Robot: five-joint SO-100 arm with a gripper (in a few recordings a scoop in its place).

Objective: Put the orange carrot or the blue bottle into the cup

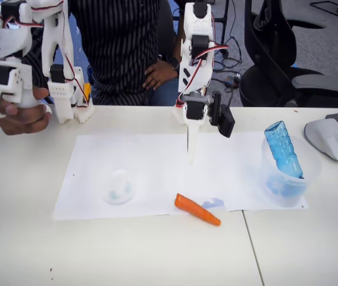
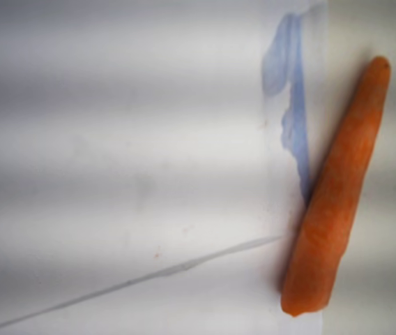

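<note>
The orange carrot [image 1: 197, 209] lies flat on the desk [image 1: 127, 250] at the near edge of the white paper [image 1: 151, 161], its thick end to the left and its tip pointing right and nearer in the fixed view; the gripper [image 1: 191, 156] hangs just beyond it, pointing straight down above the paper and holding nothing, though whether its fingers stand apart or together I cannot tell, since they read as one pale blade from this side; in the wrist view the carrot [image 2: 337, 202] sits far to the right of the picture, beside a blue smear [image 2: 292, 112] on the paper, so the step in hand looks like lining up for the pick; to do it well the arm would likely come nearer until the carrot is centred under the wrist, turn so the fingers straddle it across its width rather than along its length, and close near the thicker half, where a tapered, smooth toy is less apt to squirt out; the cup [image 1: 119, 186] stands on the left part of the paper, well apart from the carrot, and looks empty; the blue bottle [image 1: 284, 149] leans inside a wider frosted tub [image 1: 288, 179] at the right.
</note>
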